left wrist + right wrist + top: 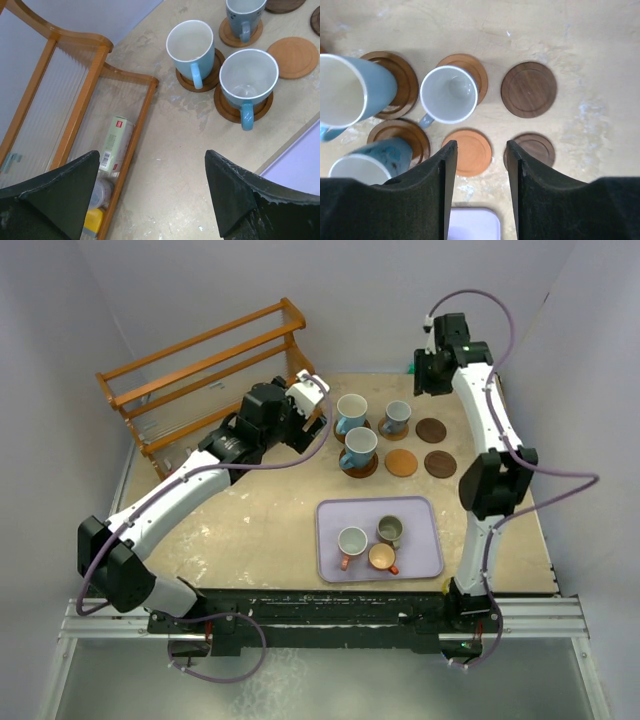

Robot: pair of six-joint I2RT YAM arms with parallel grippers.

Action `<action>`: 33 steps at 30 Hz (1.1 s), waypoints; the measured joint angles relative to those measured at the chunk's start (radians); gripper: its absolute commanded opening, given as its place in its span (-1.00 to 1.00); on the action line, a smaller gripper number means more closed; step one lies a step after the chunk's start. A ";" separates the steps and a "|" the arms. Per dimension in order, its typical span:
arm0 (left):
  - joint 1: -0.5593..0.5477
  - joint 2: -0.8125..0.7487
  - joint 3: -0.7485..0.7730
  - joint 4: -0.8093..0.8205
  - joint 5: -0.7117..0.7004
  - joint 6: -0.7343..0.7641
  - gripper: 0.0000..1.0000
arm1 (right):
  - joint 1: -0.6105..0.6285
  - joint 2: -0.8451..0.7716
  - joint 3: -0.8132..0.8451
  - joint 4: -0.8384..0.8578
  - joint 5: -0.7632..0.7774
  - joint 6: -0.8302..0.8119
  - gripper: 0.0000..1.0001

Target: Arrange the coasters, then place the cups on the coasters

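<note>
Three white-and-blue cups stand on coasters at the back: one (351, 415), one (358, 448) and one (396, 417). Beside them lie three bare coasters: a dark one (431, 430), an orange one (401, 462) and another dark one (440, 463). A white cup with an orange handle (351, 542), a grey-olive cup (389, 531) and an orange cup (382, 558) sit in the lavender tray (425, 515). My right gripper (479, 147) hovers open behind the dark coasters, holding nothing. Left of the blue cups (191, 47), my left gripper (152, 160) is wide open and empty over bare table.
A wooden rack (200, 370) stands at the back left, close to my left gripper (305, 420); small packets (116, 145) lie on its lower shelf. Walls close in the table on three sides. The right arm (490, 480) stretches along the table's right side.
</note>
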 measured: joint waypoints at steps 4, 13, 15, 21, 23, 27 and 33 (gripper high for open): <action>0.001 -0.018 -0.022 0.000 -0.029 0.018 0.70 | 0.000 -0.163 -0.090 0.030 -0.001 -0.054 0.09; 0.049 -0.078 -0.084 -0.001 -0.079 0.033 0.91 | 0.001 -0.483 -0.455 0.094 -0.090 -0.198 0.39; 0.070 -0.090 -0.097 -0.002 -0.086 0.032 0.97 | 0.005 -0.542 -0.534 0.101 -0.127 -0.230 0.53; 0.127 -0.134 -0.135 -0.010 -0.092 0.014 0.87 | 0.060 -0.716 -0.731 0.135 -0.198 -0.312 0.71; 0.143 -0.158 -0.152 -0.014 -0.094 0.008 0.87 | 0.093 -0.763 -0.783 0.142 -0.217 -0.341 0.74; 0.169 -0.213 -0.190 -0.024 -0.095 0.003 0.87 | 0.167 -0.824 -0.868 0.159 -0.246 -0.394 0.79; 0.203 -0.275 -0.239 -0.033 -0.108 -0.019 0.87 | 0.262 -0.872 -0.989 0.184 -0.321 -0.450 0.86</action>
